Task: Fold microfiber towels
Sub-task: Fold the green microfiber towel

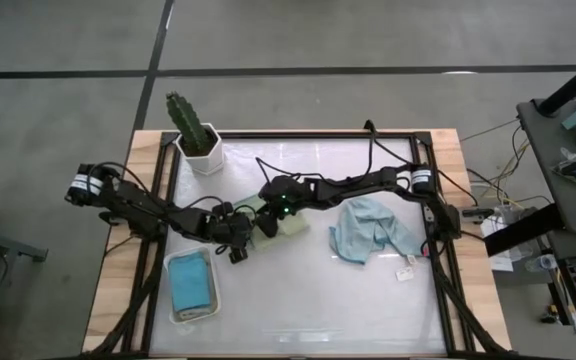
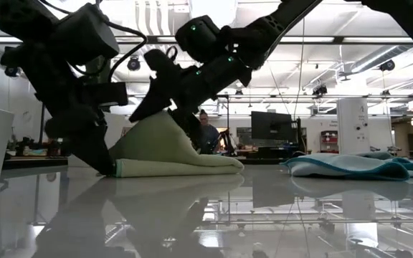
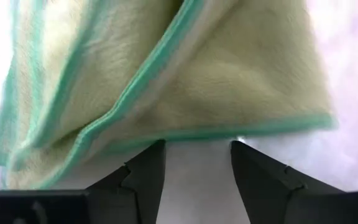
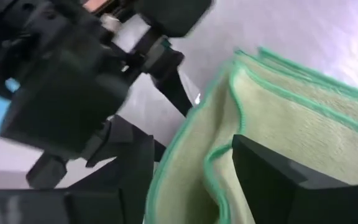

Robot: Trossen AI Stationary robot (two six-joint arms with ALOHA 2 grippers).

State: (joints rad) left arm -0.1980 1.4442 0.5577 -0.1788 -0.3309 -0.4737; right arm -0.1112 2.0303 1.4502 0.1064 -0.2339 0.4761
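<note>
Near the table's (image 1: 298, 300) middle, the left gripper (image 1: 240, 240) and right gripper (image 1: 271, 212) meet over a sage green towel (image 1: 290, 226), mostly hidden. A pale blue towel (image 1: 368, 230) lies crumpled toward the right edge; a teal towel (image 1: 190, 283) fills the white tray (image 1: 176, 315) near the front-left corner.

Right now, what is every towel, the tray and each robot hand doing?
Sage green towel: folded over, one side raised under the right gripper.
Pale blue towel: crumpled, unfolded, on the table's right side.
Teal towel: folded, lying in the tray.
White tray: on the table, holding the teal towel.
Left gripper: jaws open, at the green towel's edge.
Right gripper: jaws open around the raised green fold.
</note>
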